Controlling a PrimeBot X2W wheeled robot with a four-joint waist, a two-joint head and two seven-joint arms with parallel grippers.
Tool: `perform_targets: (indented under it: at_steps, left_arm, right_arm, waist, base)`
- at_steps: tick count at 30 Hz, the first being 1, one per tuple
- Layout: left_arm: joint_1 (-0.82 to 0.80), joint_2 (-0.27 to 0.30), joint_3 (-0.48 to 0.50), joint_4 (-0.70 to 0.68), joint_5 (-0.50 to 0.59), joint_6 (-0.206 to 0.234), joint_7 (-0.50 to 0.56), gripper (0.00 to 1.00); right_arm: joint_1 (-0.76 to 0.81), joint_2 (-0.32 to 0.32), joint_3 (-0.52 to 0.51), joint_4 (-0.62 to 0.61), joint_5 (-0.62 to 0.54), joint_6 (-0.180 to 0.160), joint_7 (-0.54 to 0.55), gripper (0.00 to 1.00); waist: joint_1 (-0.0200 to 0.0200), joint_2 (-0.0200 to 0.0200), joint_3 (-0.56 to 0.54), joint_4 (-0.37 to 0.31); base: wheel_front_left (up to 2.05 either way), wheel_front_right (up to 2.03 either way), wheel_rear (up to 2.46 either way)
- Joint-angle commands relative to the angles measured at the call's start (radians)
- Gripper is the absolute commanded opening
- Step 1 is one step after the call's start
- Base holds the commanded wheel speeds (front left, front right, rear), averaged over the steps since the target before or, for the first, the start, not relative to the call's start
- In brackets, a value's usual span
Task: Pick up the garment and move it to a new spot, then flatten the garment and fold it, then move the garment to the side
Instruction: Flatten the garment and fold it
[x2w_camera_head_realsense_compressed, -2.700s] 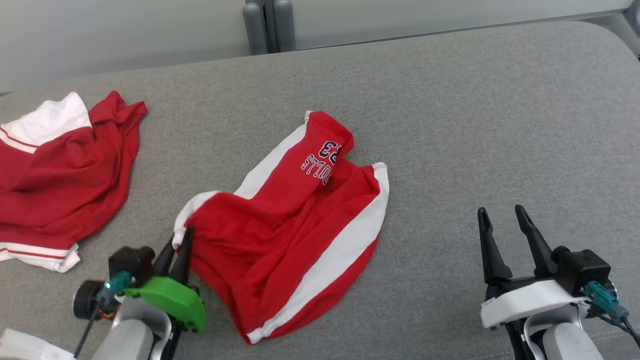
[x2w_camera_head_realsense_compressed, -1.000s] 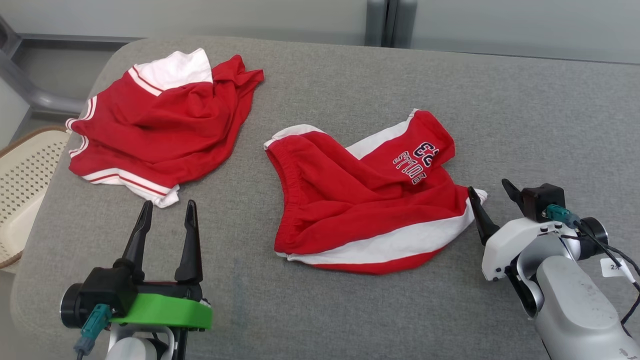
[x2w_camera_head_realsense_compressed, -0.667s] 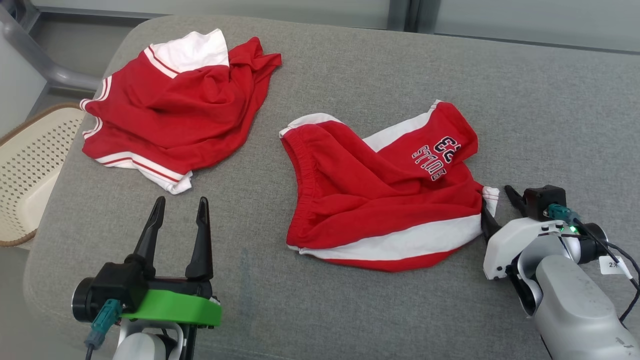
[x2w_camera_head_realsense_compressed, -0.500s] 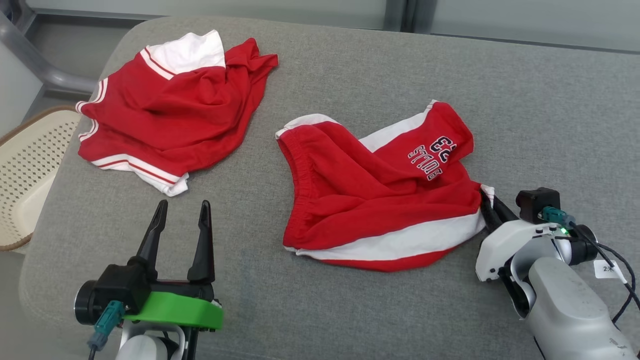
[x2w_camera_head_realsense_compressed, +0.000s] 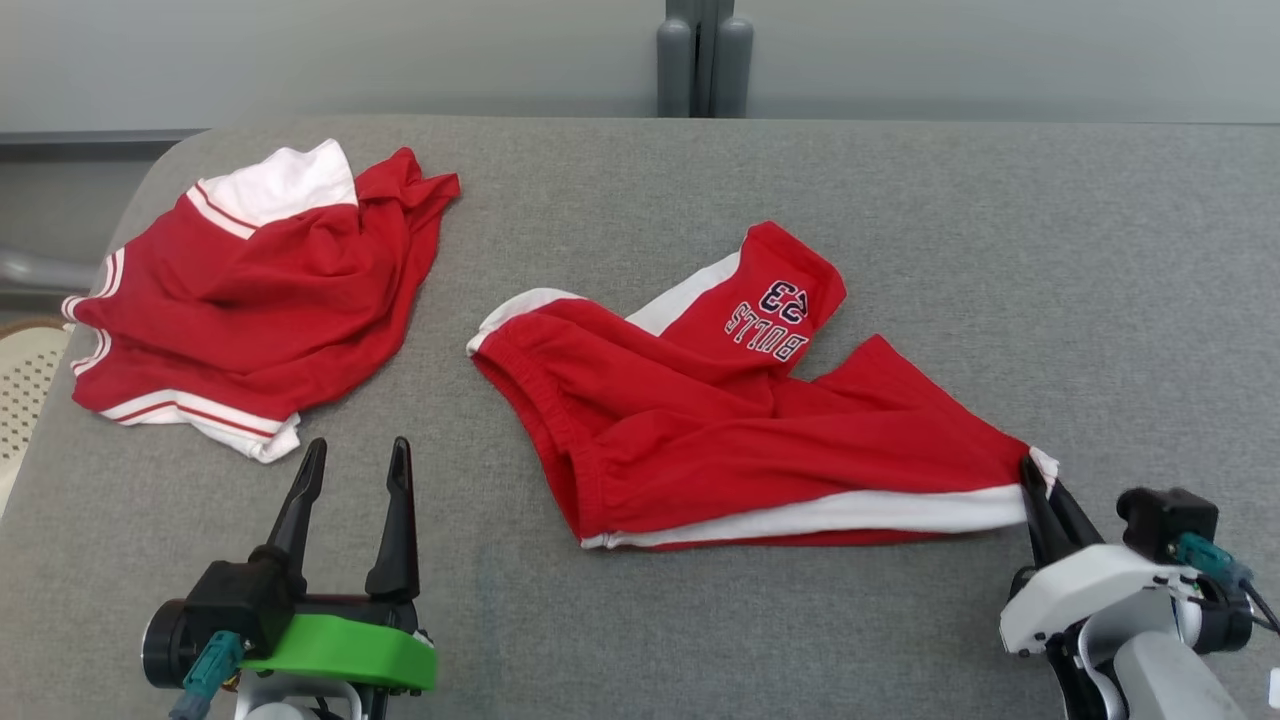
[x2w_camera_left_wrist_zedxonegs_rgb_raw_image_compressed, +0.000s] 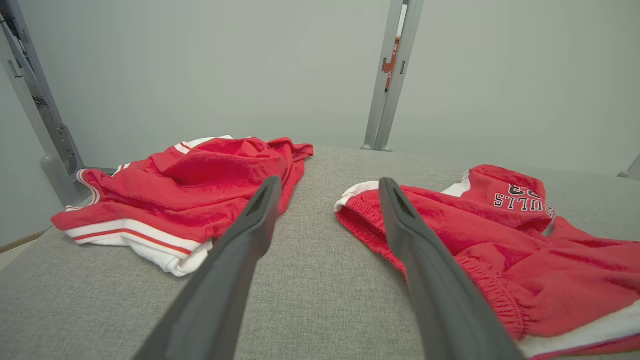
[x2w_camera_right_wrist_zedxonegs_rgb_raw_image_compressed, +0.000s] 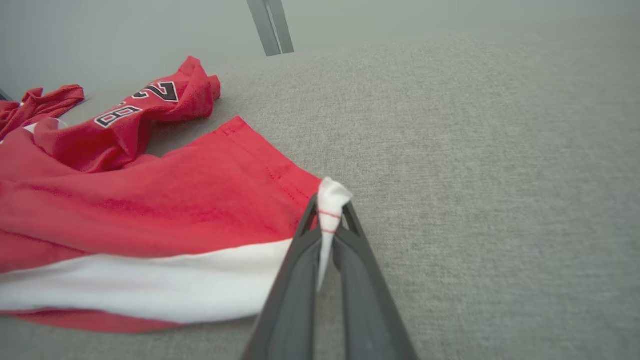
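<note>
The shorts (x2w_camera_head_realsense_compressed: 720, 440) lie mid-frame on the grey pad (x2w_camera_head_realsense_compressed: 900, 200). The right gripper (x2w_camera_head_realsense_compressed: 1038, 478), lower right, pinches their white corner. The left gripper (x2w_camera_head_realsense_compressed: 352, 455), lower left, is spread. Upper left lies perhaps a jersey (x2w_camera_head_realsense_compressed: 250, 290).

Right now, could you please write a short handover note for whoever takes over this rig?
Left pincer: open, empty, near the waistband of the shorts, not touching.
Right pincer: shut on the shorts' white hem corner, that leg drawn taut.
Shorts: mid-way across the grey pad; the numbered leg lies crumpled. Another red garment lies far left.
Done: one leg stretched. Left: flatten the other leg, fold, move aside.
</note>
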Motion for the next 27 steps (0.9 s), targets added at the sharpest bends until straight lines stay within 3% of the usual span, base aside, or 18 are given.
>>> perform_targets:
  at_steps: [1, 6, 7, 8, 18, 27]
  left_arm:
    - [0.017, 0.0, 0.004, 0.002, 0.013, -0.002, -0.003, 1.0]
    - [0.031, 0.0, 0.013, -0.001, 0.014, -0.004, -0.003, 1.0]
    - [0.035, 0.0, 0.015, -0.002, 0.014, -0.004, -0.003, 1.0]
    - [0.04, 0.0, 0.018, -0.003, 0.015, -0.005, -0.003, 1.0]
    - [0.071, 0.0, 0.057, -0.016, 0.022, -0.007, -0.003, 1.0]
    - [0.098, 0.0, 0.084, -0.035, 0.033, -0.008, -0.003, 1.0]
  right_arm:
    - [0.042, 0.013, -0.017, -0.026, 0.007, -0.002, -0.003, 0.0]
    - [0.142, 0.057, -0.075, -0.124, 0.005, -0.002, 0.005, 0.0]
    - [0.151, 0.062, -0.079, -0.14, -0.002, -0.002, 0.006, 0.7]
    - [0.16, 0.07, -0.08, -0.157, -0.009, -0.002, 0.011, 1.0]
    - [0.135, 0.059, -0.048, -0.321, -0.11, -0.002, 0.035, 1.0]
    - [0.186, 0.034, -0.022, -0.46, -0.132, -0.002, 0.026, 1.0]
  waist:
    - [0.0, 0.0, -0.035, -0.035]
    - [0.0, 0.0, -0.053, -0.056]
    - [0.0, 0.0, -0.056, -0.06]
    - [0.0, 0.0, -0.059, -0.065]
    - [0.0, 0.0, -0.098, -0.112]
    - [0.0, 0.0, -0.124, -0.133]
  base:
    - [0.0, 0.0, 0.0]
    - [0.0, 0.0, 0.0]
    - [0.0, 0.0, 0.0]
    - [0.0, 0.0, 0.0]
    - [0.0, 0.0, 0.0]
    - [0.0, 0.0, 0.0]
